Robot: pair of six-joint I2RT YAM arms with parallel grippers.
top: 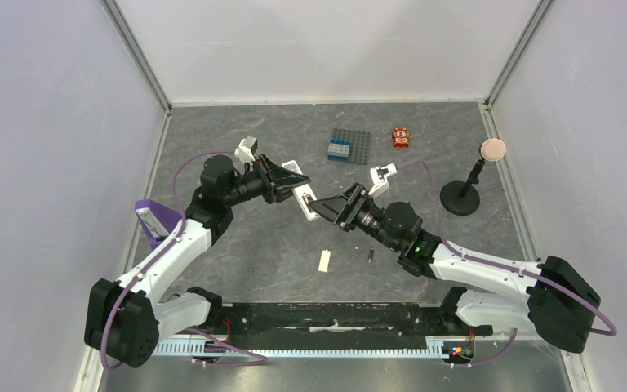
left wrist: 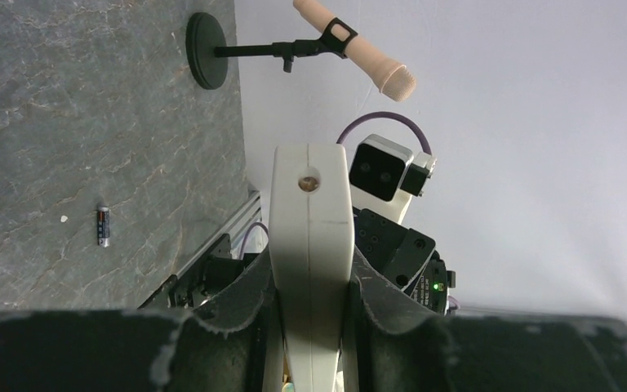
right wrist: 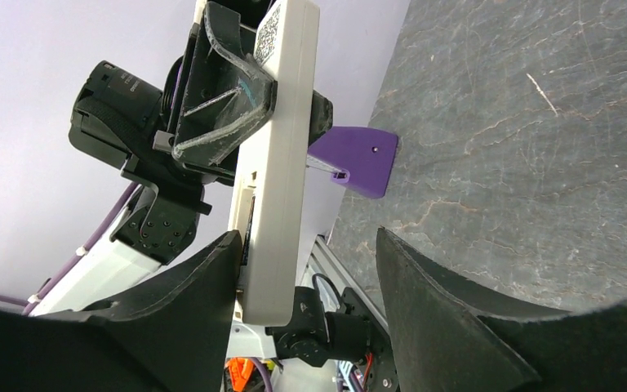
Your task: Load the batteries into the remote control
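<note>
Bright even light, blurred near edges.

A dark grey marbled table [top: 237, 245] stands between plain white walls [top: 310, 49]. Near the middle of the far edge lies a grey studded building plate [top: 349, 146], with a small red-orange toy [top: 400, 137] just to its right. A microphone on a round black stand [top: 462, 196] stands upright near the right edge. A small flat white plate [top: 324, 260] lies toward the near edge. A purple block [top: 154, 219] sits at the left edge.
</note>
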